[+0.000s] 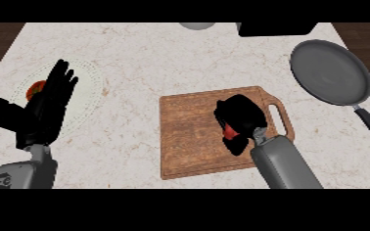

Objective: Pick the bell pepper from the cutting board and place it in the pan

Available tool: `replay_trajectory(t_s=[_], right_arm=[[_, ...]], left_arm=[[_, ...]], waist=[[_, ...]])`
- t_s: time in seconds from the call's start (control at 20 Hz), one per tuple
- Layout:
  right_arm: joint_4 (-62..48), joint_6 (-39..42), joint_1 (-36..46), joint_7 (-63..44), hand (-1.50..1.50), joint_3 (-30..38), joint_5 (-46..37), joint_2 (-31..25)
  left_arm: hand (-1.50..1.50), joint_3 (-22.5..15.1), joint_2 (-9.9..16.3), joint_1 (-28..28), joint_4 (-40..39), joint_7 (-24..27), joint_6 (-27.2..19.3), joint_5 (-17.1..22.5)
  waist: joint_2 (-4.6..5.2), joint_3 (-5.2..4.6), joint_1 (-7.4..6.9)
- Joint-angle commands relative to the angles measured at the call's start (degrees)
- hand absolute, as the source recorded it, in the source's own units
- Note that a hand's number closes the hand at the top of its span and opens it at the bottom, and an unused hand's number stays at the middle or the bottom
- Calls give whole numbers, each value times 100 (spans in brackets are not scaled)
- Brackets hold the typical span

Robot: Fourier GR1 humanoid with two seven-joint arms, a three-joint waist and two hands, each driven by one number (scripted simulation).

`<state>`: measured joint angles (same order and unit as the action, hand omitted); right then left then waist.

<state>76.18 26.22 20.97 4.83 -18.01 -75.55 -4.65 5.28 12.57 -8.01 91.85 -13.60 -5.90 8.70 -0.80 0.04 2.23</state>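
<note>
A red bell pepper (pixel 230 131) shows as a small red patch under my right hand (pixel 240 116), whose fingers are curled round it on the brown wooden cutting board (pixel 189 132). Most of the pepper is hidden by the hand. The grey pan (pixel 330 72) lies at the right of the counter, its dark handle running toward the lower right edge. My left hand (pixel 49 103) stands open at the left, fingers straight and pointing up, over a white plate.
A white plate (pixel 88 88) at the left holds a red and orange item (pixel 34 89), partly behind my left hand. A grey round object (pixel 196 25) and a black box (pixel 276 28) sit at the counter's far edge.
</note>
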Motion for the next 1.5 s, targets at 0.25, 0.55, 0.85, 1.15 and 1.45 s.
replay_trajectory(t_s=[0.25,0.55,0.85,1.15,1.45], right_arm=[[2341,-596,-761,-874,150,912,2,-368],[4253,-156,-747,-1040,150,1444,235,-674],[4556,1086,93,-1601,150,2184,755,-645],[3160,171,762,-1312,150,3367,1176,-976],[1784,-914,414,-228,150,4227,1577,-1576]], left_arm=[[0,-98,-14,21,119,-74,-9,-114],[0,-173,-126,281,386,-60,0,-99],[0,-118,-155,91,112,22,116,-125],[0,-86,-124,-129,41,-147,183,-87],[0,58,-128,-142,-119,97,231,-71]], waist=[[30,-6,-68],[36,-6,-138],[72,-7,-224],[87,-3,-255],[104,1,-260]])
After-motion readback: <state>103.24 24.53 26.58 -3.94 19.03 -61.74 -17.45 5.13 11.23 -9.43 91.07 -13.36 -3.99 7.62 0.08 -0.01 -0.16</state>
